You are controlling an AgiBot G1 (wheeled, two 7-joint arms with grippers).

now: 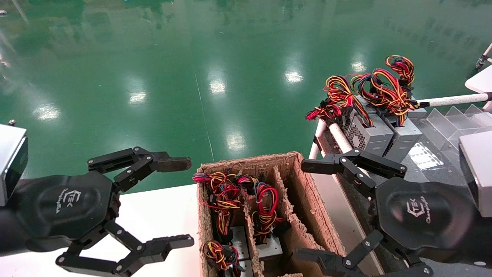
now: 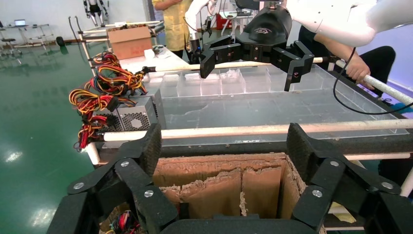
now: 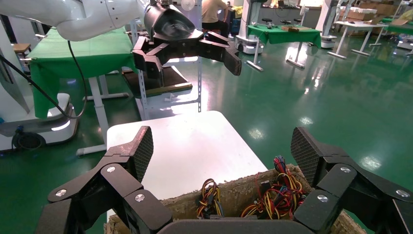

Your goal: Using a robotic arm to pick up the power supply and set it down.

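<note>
The power supply (image 1: 270, 246) sits upright in the middle slot of a torn cardboard box (image 1: 303, 192). It is a grey metal unit topped by a mostly red wire bundle (image 1: 265, 204). The robotic arm's right gripper (image 1: 307, 211) hangs open just right of the box, above its empty right slot, holding nothing. From the left wrist view this gripper (image 2: 253, 51) shows far off over the rack. My left gripper (image 1: 180, 204), with a worn brownish pad (image 1: 171, 163), is open over the white table left of the box. Wire bundles (image 3: 287, 195) poke up below the right gripper (image 3: 223, 151).
Two more units with yellow-orange wires (image 1: 221, 200) fill the box's left slot. Several grey units (image 1: 369, 134) with wires stand on the rack (image 1: 340, 138) at the right, beside clear plastic dividers (image 1: 453, 115). White table (image 1: 153, 215) left, green floor beyond. A person (image 2: 175, 19) stands behind the rack.
</note>
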